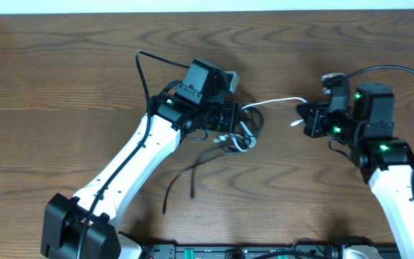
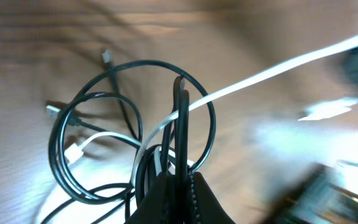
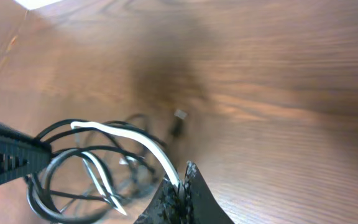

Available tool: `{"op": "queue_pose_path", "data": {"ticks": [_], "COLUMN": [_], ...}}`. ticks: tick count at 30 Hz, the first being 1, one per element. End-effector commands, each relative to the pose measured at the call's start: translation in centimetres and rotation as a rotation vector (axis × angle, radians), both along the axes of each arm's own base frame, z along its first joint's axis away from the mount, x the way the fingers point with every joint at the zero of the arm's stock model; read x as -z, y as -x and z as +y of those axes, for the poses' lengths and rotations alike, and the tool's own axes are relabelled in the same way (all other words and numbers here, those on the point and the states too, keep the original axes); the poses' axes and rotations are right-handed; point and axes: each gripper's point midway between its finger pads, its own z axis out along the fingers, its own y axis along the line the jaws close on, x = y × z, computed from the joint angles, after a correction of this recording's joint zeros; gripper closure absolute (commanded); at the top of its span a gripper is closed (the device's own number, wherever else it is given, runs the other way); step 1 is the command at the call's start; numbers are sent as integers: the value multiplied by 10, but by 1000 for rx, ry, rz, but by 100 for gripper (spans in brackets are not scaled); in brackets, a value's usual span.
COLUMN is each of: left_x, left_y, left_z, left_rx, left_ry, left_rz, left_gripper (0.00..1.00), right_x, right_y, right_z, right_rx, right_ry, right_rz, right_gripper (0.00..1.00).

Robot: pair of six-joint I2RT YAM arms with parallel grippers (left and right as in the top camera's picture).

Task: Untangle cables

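Note:
A tangle of thin black cables (image 1: 237, 137) and one white cable (image 1: 273, 103) sits mid-table. My left gripper (image 1: 234, 115) is shut on a black cable (image 2: 180, 134) and holds black loops (image 2: 92, 143) up. The white cable (image 2: 272, 71) threads through those loops and runs right. My right gripper (image 1: 309, 117) is shut on the white cable (image 3: 143, 138), pinched between its fingertips (image 3: 180, 182). Beyond it hang the black loops (image 3: 73, 165) and a small plug (image 3: 179, 115).
A loose black cable end (image 1: 182, 176) hangs in the air below the tangle. The left arm (image 1: 131, 162) crosses the table's lower left. The right arm (image 1: 397, 180) stands at the right edge. A black bar (image 3: 5, 158) enters the right wrist view at left.

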Motion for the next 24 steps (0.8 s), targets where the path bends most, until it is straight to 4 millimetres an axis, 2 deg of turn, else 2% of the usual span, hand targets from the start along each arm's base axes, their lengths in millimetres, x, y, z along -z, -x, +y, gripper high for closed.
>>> {"op": "queue_pose_path", "data": {"ticks": [1, 4, 6, 10, 17, 18, 20, 22, 23, 24], "left_x": [7, 10, 11, 18, 17, 15, 7, -3, -11, -21], "left_y": [-22, -19, -17, -9, -9, -7, -1, 4, 7, 9], "left_z": [38, 41, 42, 49, 47, 42, 23, 6, -5, -16], "left_rx": [-96, -90, -83, -61, -59, -44, 14, 66, 102, 141], "left_ry": [-213, -227, -236, -279, -270, -242, -135, -37, 29, 101], "left_rz": [-127, -117, -110, -83, -85, -80, -58, -49, -50, -56], "left_gripper": [92, 92, 92, 92, 92, 92, 92, 92, 92, 92], "right_x": [-8, -7, -7, -4, 1, 0, -6, -16, -26, -31], "right_y": [-8, -10, -11, -8, 9, 9, 3, -2, 0, 2], "right_z": [-40, -70, -99, -140, -194, -195, -174, -139, -108, -93], "right_rx": [188, 326, 449, 594, 762, 756, 633, 444, 291, 223], "right_ry": [50, 70, 92, 119, 127, 106, 37, -56, -145, -189], "right_rz": [-10, 5, 12, 27, 66, 64, 37, -1, -24, -30], "right_gripper": [99, 99, 99, 99, 99, 99, 87, 71, 57, 51]}}
